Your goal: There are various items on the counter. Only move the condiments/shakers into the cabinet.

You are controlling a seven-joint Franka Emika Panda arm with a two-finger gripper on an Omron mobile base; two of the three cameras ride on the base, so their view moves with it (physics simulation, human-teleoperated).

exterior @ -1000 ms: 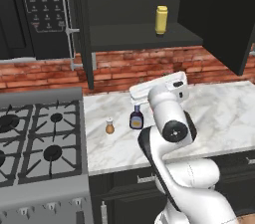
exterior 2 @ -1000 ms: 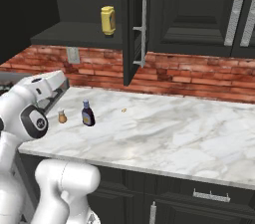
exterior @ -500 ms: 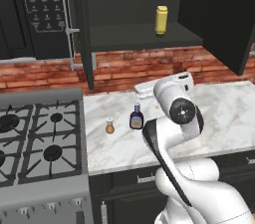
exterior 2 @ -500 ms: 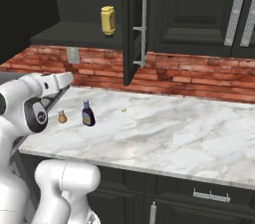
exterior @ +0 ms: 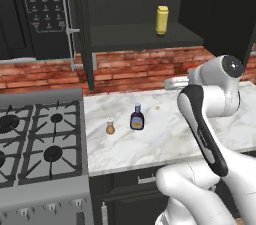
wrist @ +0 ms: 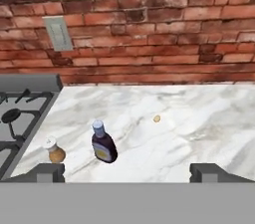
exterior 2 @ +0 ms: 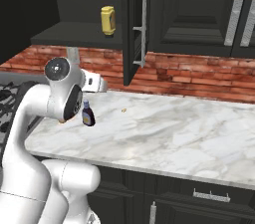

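Note:
A yellow squeeze bottle (exterior: 161, 20) (exterior 2: 108, 20) stands upright on the shelf of the open dark cabinet (exterior: 130, 38) (exterior 2: 74, 33). On the marble counter (exterior: 165, 136) (wrist: 204, 118) stand a dark sauce bottle (exterior: 137, 117) (exterior 2: 88, 114) (wrist: 103, 143) and, to its left, a small orange-brown shaker (exterior: 110, 128) (wrist: 55, 151). My gripper (wrist: 130, 173) is open, its fingertips (wrist: 50, 172) wide apart with nothing between them. It hovers above the counter, to the right of and in front of both containers, looking down at them and the brick wall.
A tiny orange speck (exterior: 157, 108) (wrist: 157, 118) lies on the counter right of the sauce bottle. The stove (exterior: 35, 139) (wrist: 15, 113) borders the counter on the left, with the microwave (exterior: 40, 9) above it. The open cabinet door (exterior 2: 134, 24) hangs over the counter.
My arm has swung to the right and the hand has drawn back from above the sauce bottle. The jaws stayed open. The bottles and the shaker have not moved.

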